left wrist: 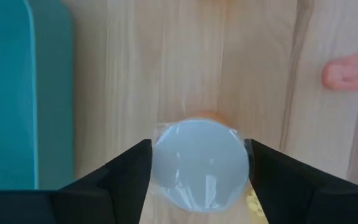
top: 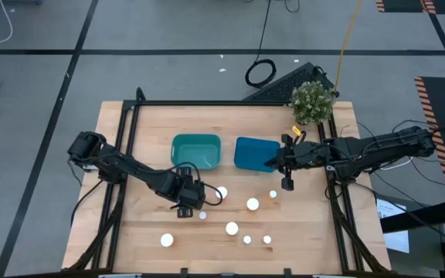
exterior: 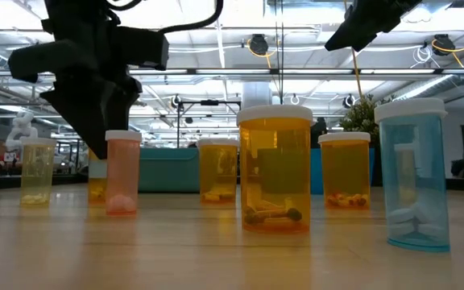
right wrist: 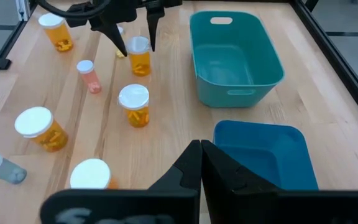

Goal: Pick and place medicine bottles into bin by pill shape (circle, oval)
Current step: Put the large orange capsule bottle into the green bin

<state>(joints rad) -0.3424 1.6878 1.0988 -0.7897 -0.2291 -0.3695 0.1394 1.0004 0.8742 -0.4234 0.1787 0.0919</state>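
Bottle (left wrist: pixel 199 163), light rigid slick plastic, sits between the open left hand (left wrist: pixel 199 180) fingers; grip the body under the cap. Right hand (right wrist: pixel 201 163) pinched closed, at three o'clock.

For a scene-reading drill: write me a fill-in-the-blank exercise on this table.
1. The left tool has its fingers open on either side of a bottle's ____ cap.
2. The right tool is ____, above the blue bin.
3. The teal bin holds ____ bottles.

Missing words: white; shut; no
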